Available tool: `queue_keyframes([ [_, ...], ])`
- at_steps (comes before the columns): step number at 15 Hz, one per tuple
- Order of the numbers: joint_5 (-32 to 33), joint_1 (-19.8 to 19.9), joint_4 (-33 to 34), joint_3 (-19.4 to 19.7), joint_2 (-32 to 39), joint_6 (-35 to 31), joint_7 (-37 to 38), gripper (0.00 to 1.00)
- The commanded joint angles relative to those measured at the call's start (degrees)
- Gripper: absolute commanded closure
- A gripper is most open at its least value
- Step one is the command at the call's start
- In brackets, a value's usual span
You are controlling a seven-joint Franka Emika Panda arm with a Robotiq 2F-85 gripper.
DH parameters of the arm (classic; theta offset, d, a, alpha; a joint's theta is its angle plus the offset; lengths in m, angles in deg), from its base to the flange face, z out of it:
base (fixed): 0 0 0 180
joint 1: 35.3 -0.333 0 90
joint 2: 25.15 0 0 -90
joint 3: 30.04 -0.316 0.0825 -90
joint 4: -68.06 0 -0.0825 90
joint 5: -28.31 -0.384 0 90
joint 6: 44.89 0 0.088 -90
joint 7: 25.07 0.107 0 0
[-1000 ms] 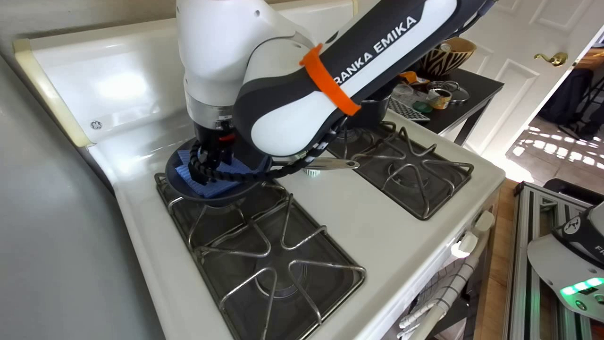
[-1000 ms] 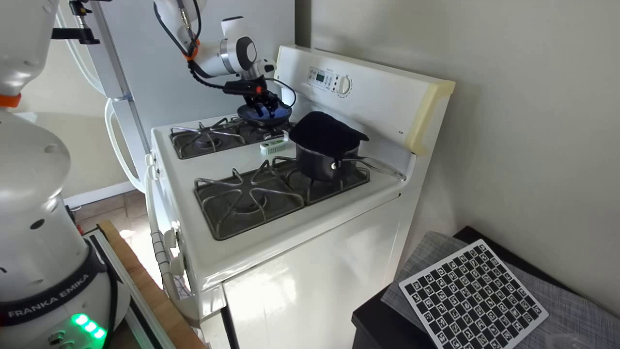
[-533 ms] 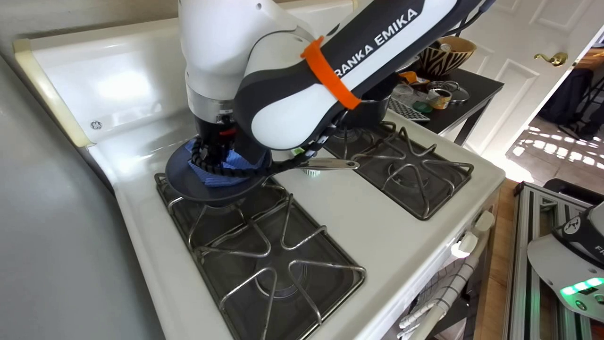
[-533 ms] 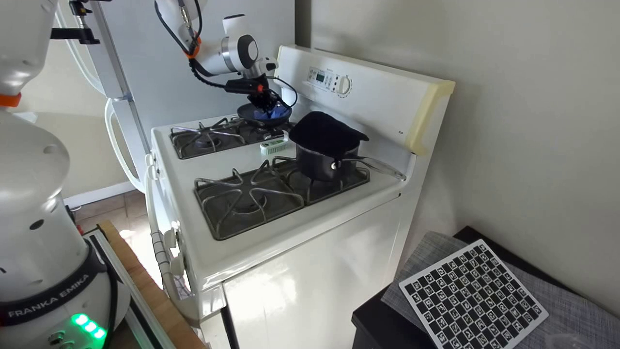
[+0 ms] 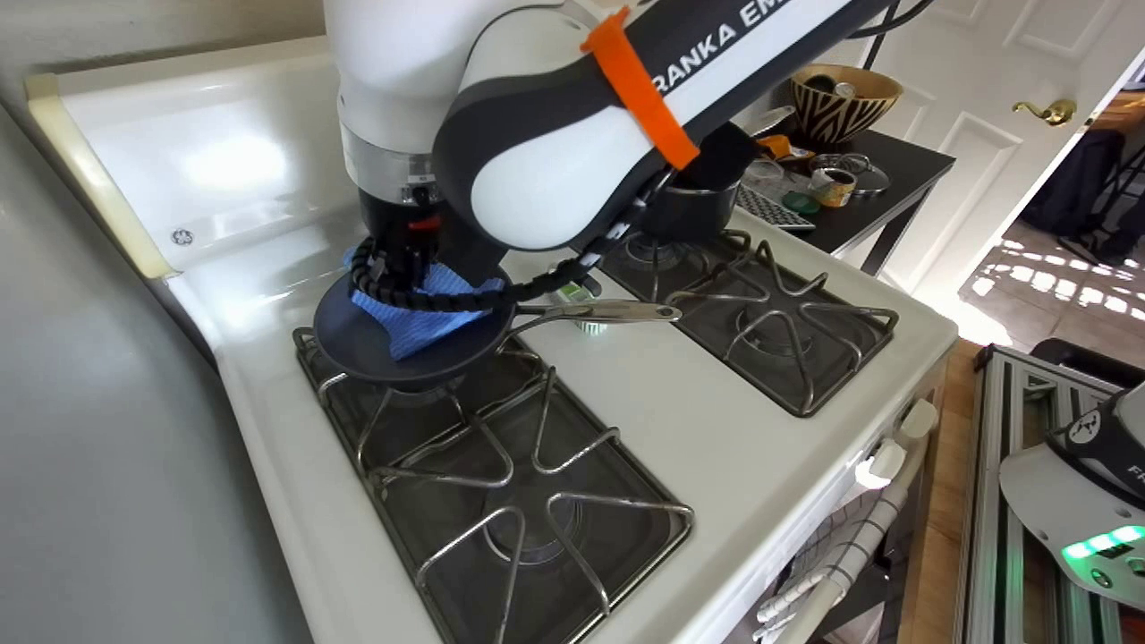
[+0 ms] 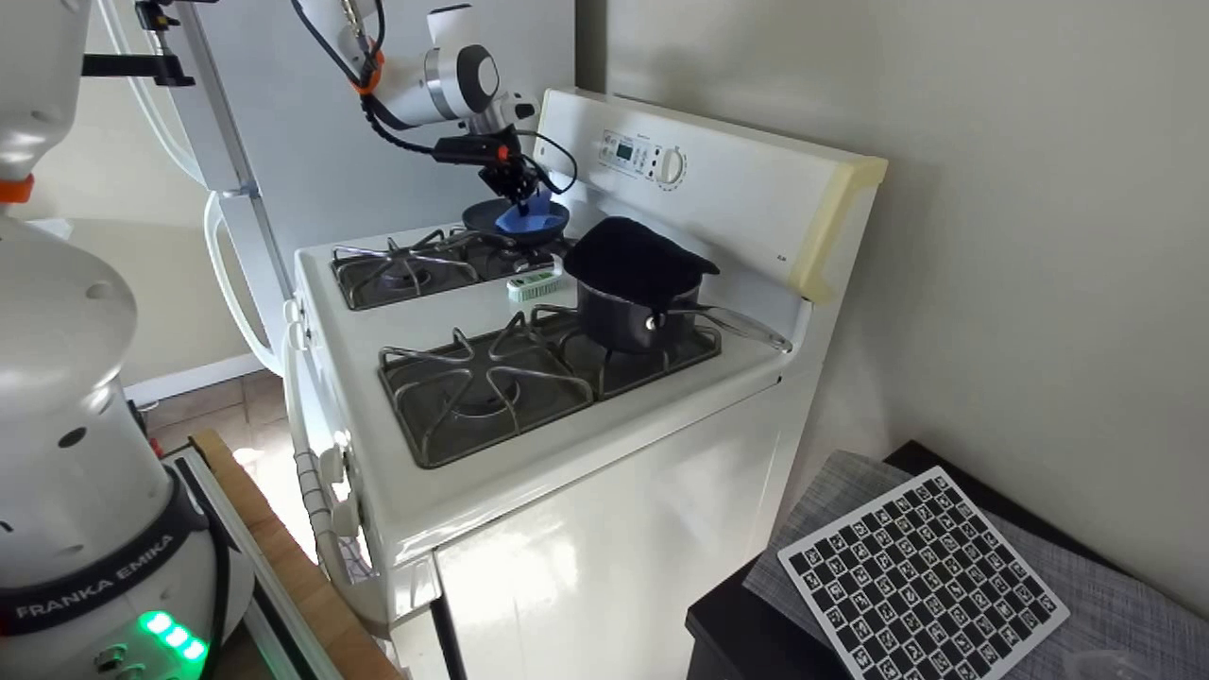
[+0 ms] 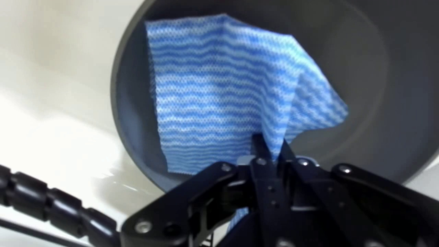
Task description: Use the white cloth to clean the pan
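Clearly, the fingers [image 7: 259, 147] are pinched together on a gathered fold of the blue cloth [image 7: 209, 89], whose broad, loose part spreads inside the pan [image 7: 363, 75]; presumably this grip leaves most of the fabric free to wipe. Whether it presses on the pan's floor or hangs just above, I cannot tell. The pan sits on a wire grate [image 5: 372, 420], level enough for rubbing, though nothing visible braces it; its handle [image 5: 617, 310] points across the white surface [image 5: 644, 385], near a green-and-white brush [image 6: 535, 286]. Farther along, a deep black pot [image 6: 619, 321] stands well apart, apparently unneeded for this job. As for materials, the cloth looks soft and knitted, with wavy blue and pale stripes; the pan is round, shallow, matt and dark grey, its handle straight and metallic.
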Motion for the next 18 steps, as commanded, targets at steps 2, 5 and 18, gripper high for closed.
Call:
queue_keyframes([
  [2, -0.23, 0.0, -3.59, -1.72, -7.54, 5.18, 0.92, 1.0],
  [5, -1.12, 0.53, -5.41, -3.8, -12.26, 10.55, 1.02, 1.0],
  [18, -11.78, 4.15, -20.43, -12.34, -33.59, 32.7, 5.46, 1.0],
])
